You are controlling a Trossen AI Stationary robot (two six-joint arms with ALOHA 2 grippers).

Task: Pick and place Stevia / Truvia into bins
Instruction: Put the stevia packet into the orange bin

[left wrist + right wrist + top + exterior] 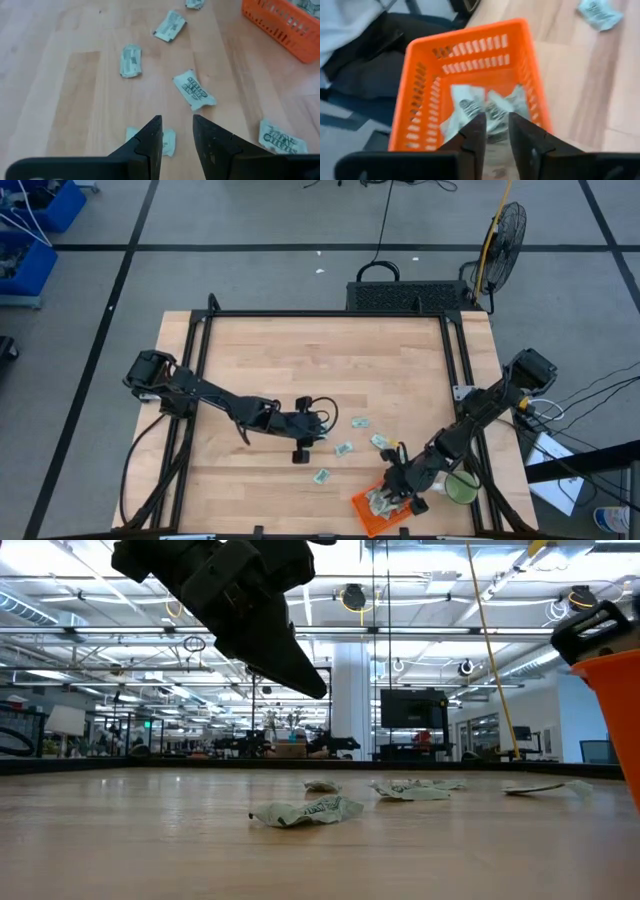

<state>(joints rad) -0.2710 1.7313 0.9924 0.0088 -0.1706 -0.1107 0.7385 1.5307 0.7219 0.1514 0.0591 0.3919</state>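
Note:
Several pale green and white Stevia sachets lie flat on the wooden table, among them one (344,448) in the middle and one (195,90) just ahead of my left gripper. My left gripper (177,135) hovers open above them, slanting down, with nothing between its fingers; another sachet (170,142) lies on the table beneath its fingertips. The orange meshed basket (368,515) stands at the table's near right. My right gripper (496,130) hangs open over the basket's inside, above several sachets (465,107) piled on the basket's floor.
A round green mug (462,487) stands right of the basket, close to my right arm. The basket is near the table's front edge, and a seated person's dark legs (365,65) show just beyond it. Bare wood (320,360) lies toward the far side.

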